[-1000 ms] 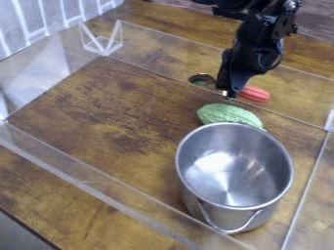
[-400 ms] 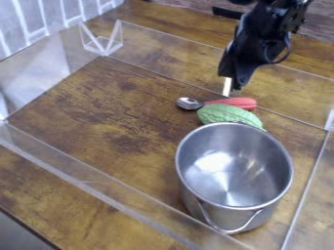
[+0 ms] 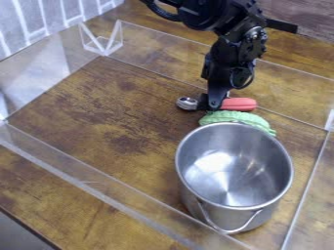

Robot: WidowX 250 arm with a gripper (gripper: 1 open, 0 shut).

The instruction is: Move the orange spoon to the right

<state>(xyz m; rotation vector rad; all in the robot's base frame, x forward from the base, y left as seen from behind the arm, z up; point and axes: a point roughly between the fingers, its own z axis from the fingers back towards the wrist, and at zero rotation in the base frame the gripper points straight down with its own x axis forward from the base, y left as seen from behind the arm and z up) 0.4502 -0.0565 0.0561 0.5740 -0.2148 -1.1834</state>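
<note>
The orange spoon lies flat on the wooden table, its red-orange handle pointing right and its small silver bowl to the left. My gripper hangs straight down over the spoon's neck, between bowl and handle. Its dark fingers look parted and the spoon rests free on the wood. The bumpy green toy vegetable lies just in front of the handle, touching the pot's rim.
A steel pot with a bail handle stands at the front right. Clear acrylic walls fence the wooden table on all sides. A small clear stand sits at the back left.
The spoon was held by the gripper further back, then came to lie nearer the green vegetable. The gripper rose off it, and has now dropped low over its neck again.
</note>
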